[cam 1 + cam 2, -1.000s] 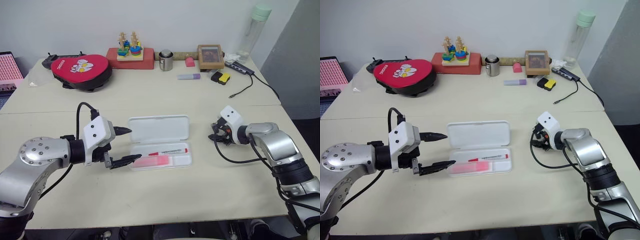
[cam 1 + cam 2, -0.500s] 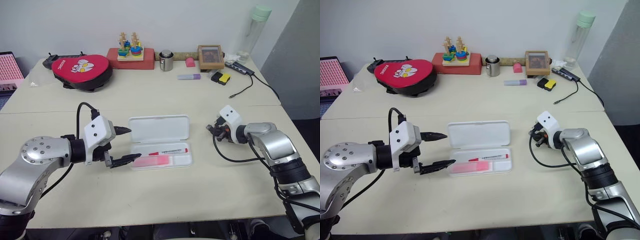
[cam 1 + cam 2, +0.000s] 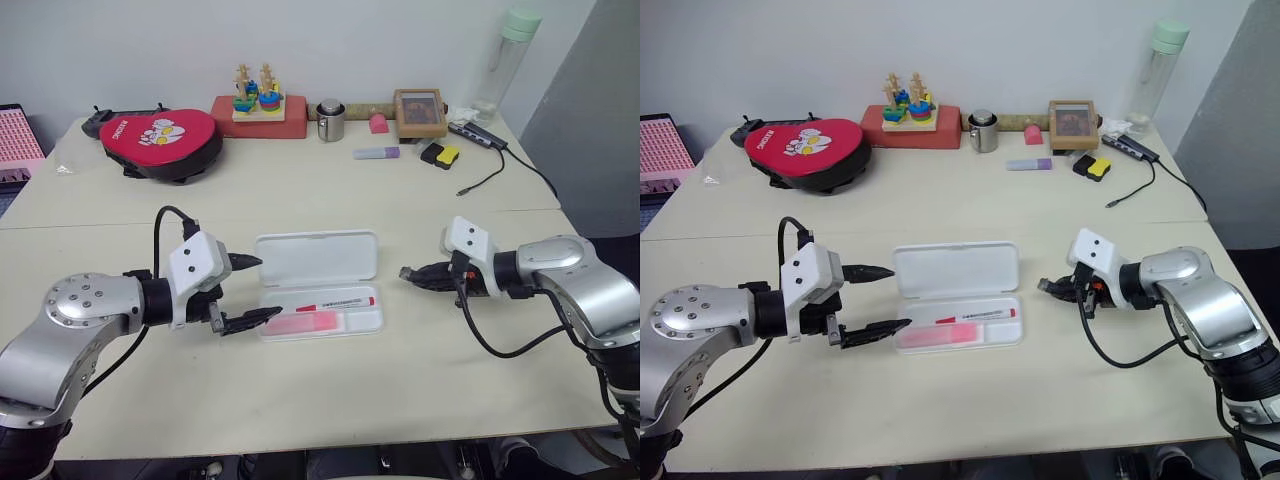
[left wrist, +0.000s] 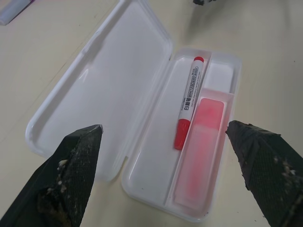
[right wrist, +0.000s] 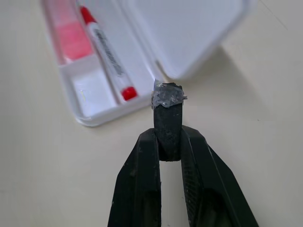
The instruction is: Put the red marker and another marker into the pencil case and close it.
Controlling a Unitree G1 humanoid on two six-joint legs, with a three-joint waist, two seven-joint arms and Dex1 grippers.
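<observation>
The white pencil case [image 3: 318, 258] lies open in the middle of the table, lid flat behind the tray. In the tray, the red marker [image 4: 189, 101] lies beside the flat pink thing [image 4: 201, 142]. My left gripper [image 3: 268, 288] is open at the case's left end, one finger by the lid and one by the tray, holding nothing. My right gripper [image 3: 413, 273] hangs just right of the case, pointing at it. It is shut on a small dark piece [image 5: 168, 113] with grey tape on its tip.
Along the back of the table are a red pouch [image 3: 160, 140], a stacking toy [image 3: 258, 95], a metal cup [image 3: 331, 120], a purple highlighter [image 3: 377, 153], a framed picture [image 3: 421, 112] and a tall bottle [image 3: 505, 60]. A black cable [image 3: 500, 170] trails at the back right.
My right gripper closed on the small dark piece, rose off the table and turned to point left at the case. The left gripper, case and its contents stayed put.
</observation>
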